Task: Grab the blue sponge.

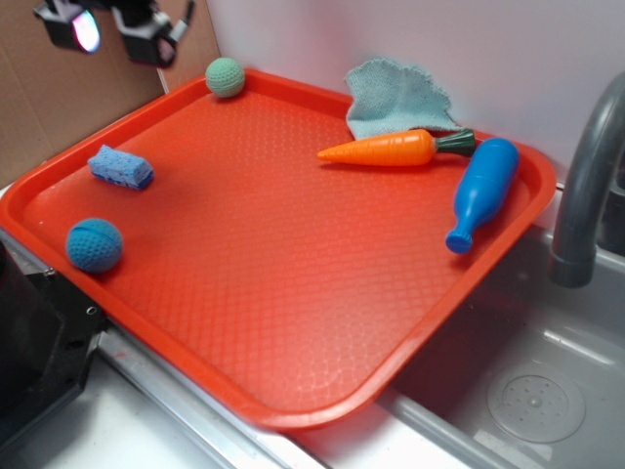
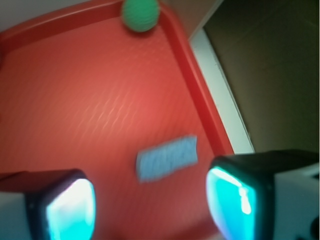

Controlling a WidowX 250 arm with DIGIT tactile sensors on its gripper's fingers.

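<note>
A: Left to right, what's here?

B: The gripper [image 1: 109, 29] hangs high at the far left corner, jaws spread wide with nothing between them. Below it, on the red tray [image 1: 293, 391], lies the sponge [image 1: 121, 167], near the left rim and flat on the surface. Nearer the front sits a blue ball [image 1: 95, 244], apart from the sponge. At the back rim is a green ball [image 1: 225, 76].

A: And further right?

B: A teal cloth [image 1: 395, 96], a carrot [image 1: 391, 149] touching its edge, then a blue bottle [image 1: 483, 191] lying near the right rim. A grey faucet [image 1: 586, 186] stands beyond the tray, over the sink.

A: What does the wrist view show?

B: It's blurred, but the sponge [image 2: 166, 158] sits low in the picture between the two pads [image 2: 71, 210], slightly nearer the right one.

A: What could go wrong?

B: I'd judge the tray rim the main risk: the sponge is close to it, so a descent that drifts left could land a finger on the rim. The sponge also lies at a slant, so if the jaws aren't turned to match, they may push one corner and skid it away. Being foam, a shallow pinch could slip off it.
</note>
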